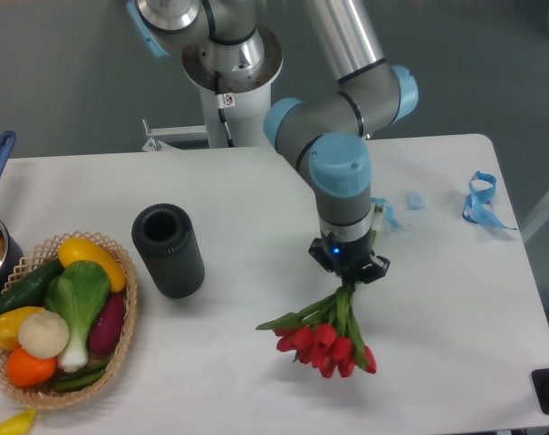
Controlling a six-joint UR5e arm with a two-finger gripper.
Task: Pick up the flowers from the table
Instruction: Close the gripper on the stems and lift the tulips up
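Gripper [350, 272] points down over the table [456, 299], fingers closed on the stem end of the flowers [324, 337]. The grip sits at the top of the stems, where they bunch together; that is the one narrow, firm part of the bunch, so two fingers can close on it without crushing the blooms. Stems run down and slightly left from the fingers; red heads fan out at the low end, leaves spreading to the left.

Whether the heads are clear of the tabletop cannot be told for certain from this single view. The bunch hangs rather than lies flat, which suggests it is at least partly lifted. Judgement: grasp made, lift under way or nearly done.

Bunch hangs off-axis, heads heavier than stems, so it will likely swing if the arm moves fast. With a grip at one end only, slipping through the fingers is the main risk.

Other items, all well apart from the flowers:
- black cylinder [168, 250], standing left of the arm
- basket [126, 331] of vegetables at far left edge
- blue ribbon scraps [479, 201] near the right edge, another scrap [384, 210] just behind the wrist

None of these lies under the bunch, so a straight upward lift looks unobstructed.
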